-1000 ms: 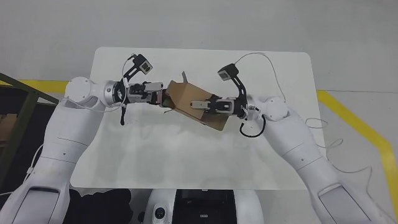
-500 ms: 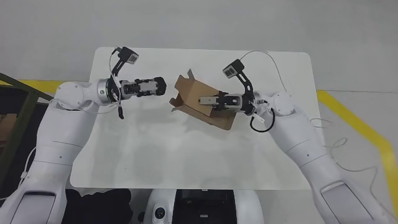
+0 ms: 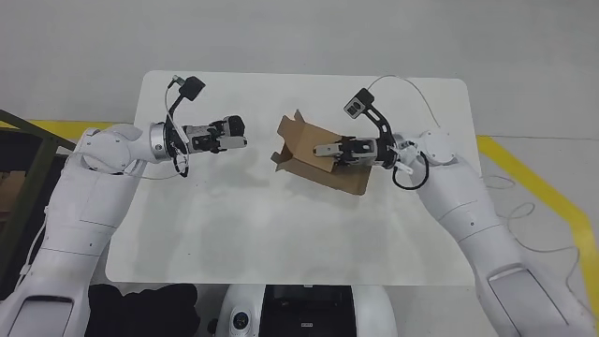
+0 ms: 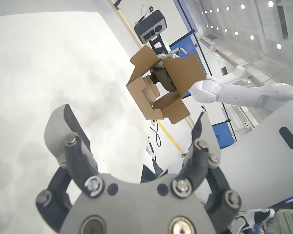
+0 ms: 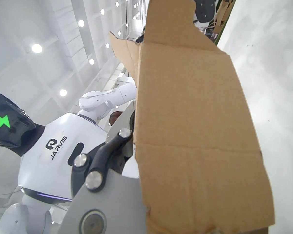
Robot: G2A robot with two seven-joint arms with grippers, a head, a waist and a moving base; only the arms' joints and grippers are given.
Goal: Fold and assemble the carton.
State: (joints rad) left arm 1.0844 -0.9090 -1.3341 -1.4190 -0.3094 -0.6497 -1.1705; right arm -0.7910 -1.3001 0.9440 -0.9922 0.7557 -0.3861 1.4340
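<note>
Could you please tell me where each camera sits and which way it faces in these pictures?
Top view: above the arms, facing down at the table; shows the open left gripper and the right gripper clamping the carton.
Left wrist view: on the left wrist, facing past its own gripper toward the carton and right arm.
Right wrist view: on the right wrist, facing along the carton's outer wall; left arm beyond.
Shared: all views show the carton.
</note>
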